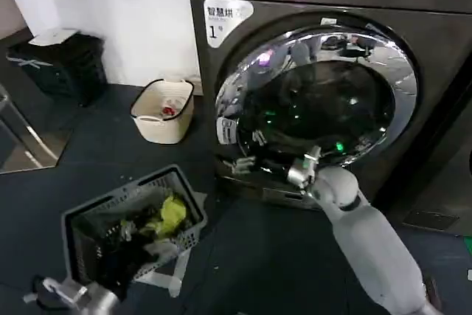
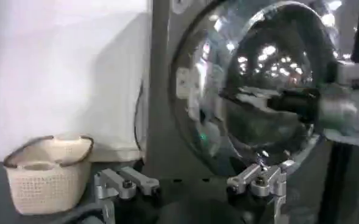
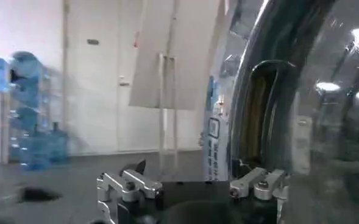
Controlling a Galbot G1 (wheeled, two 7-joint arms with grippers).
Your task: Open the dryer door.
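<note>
The dryer [image 1: 435,57] is a dark grey front-loader with a white "1" sticker. Its round dryer door [image 1: 317,101] has a chrome rim and dark glass. My right gripper [image 1: 259,164] reaches from the lower right to the door's lower left edge, beside a small white label. In the right wrist view the right gripper [image 3: 194,182] is open, with the door's chrome rim [image 3: 325,122] close on one side. I cannot tell whether the door stands ajar. My left gripper [image 1: 51,289] hangs open low at the near left; its own view shows the door [image 2: 258,79].
A grey laundry basket [image 1: 133,219] with clothes sits on the dark floor near my left arm. A cream woven basket [image 1: 164,111] stands against the white wall left of the dryer. A black bin [image 1: 63,64] is at the far left.
</note>
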